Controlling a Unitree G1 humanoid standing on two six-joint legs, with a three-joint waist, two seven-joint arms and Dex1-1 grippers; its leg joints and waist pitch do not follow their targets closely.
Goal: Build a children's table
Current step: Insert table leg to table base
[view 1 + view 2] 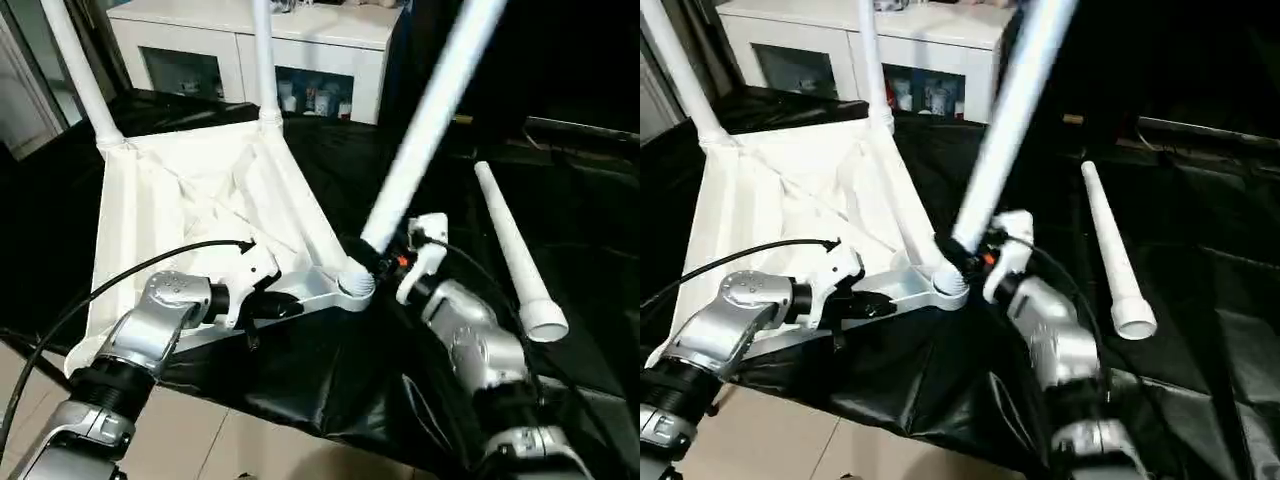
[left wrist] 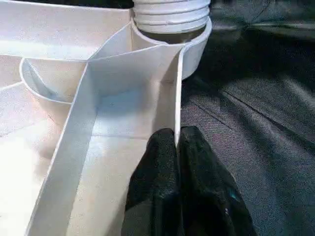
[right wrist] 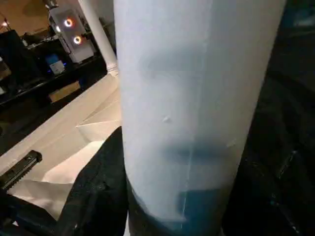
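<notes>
Two tools (image 1: 262,305) (image 1: 385,258) gripping upturned table (image 1: 190,200) and a leg

Left forearm (image 1: 135,345): silver cast-metal shell, rounded and segmented, with a black ribbed collar behind it and a further silver segment below that. A thin black cable (image 1: 95,285) arcs over the forearm to the white plastic wrist housing (image 1: 245,270) directly behind the jaws. Left gripper (image 2: 178,162): two black, matte, slightly glossy-tipped fingers, tapering forward.

Right forearm (image 1: 480,350): the same silver shell and black collar, with black cables running along its side. White wrist housing (image 1: 425,250) behind the jaws, carrying a small orange-red mark (image 1: 402,262). Right gripper (image 1: 965,255): black fingers.
</notes>
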